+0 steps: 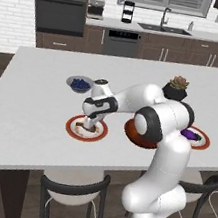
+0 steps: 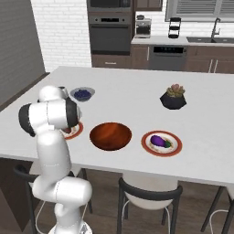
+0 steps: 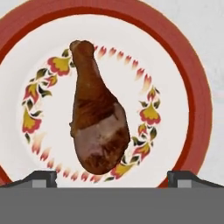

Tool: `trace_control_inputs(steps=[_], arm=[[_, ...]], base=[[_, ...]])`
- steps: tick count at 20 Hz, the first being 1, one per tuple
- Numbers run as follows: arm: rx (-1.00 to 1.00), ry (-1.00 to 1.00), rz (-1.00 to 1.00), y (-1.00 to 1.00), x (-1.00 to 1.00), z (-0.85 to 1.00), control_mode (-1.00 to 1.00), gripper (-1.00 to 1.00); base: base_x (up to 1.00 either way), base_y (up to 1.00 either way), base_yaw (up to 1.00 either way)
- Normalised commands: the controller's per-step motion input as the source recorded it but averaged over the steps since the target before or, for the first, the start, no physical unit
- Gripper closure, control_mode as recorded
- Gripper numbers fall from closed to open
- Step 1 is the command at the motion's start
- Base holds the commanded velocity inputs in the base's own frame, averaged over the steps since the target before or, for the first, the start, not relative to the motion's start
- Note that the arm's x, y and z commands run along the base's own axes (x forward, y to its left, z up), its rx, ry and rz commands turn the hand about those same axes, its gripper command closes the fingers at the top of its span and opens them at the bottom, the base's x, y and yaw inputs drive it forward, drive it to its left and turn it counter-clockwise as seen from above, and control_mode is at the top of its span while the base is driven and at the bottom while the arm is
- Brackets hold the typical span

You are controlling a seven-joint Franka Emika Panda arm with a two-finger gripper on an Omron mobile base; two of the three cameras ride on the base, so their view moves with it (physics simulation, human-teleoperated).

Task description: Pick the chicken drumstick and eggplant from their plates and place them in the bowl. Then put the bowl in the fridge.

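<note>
The chicken drumstick lies golden-brown on the left red-rimmed plate, thick end toward my hand. My gripper hangs open just above that plate, one fingertip on each side of the meat and clear of it. From the left base view the gripper points straight down. The reddish-brown bowl sits empty between the plates. The dark-purple eggplant rests on the right plate. The fridge is out of view.
A small grey bowl of blue berries stands behind the left plate. A potted succulent sits further back on the white island. Black stools line the island's near edge. The wall oven and sink counter run along the far wall.
</note>
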Motion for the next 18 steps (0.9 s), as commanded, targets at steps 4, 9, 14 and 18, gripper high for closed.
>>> trace_control_inputs(steps=[4, 9, 14, 18], arm=[[0.0, 0.02, 0.0, 0.26, 0.27, -0.3, -1.0, -1.0], [0.0, 0.0, 0.0, 0.14, 0.11, -0.26, -1.0, -1.0], [0.0, 0.0, 0.0, 0.0, 0.16, -0.32, -1.0, -1.0], [0.0, 0.02, 0.0, 0.0, 0.0, -0.29, -1.0, -1.0]], base=[[0.0, 0.0, 0.0], [0.0, 0.0, 0.0], [0.0, 0.0, 0.0], [0.0, 0.0, 0.0]])
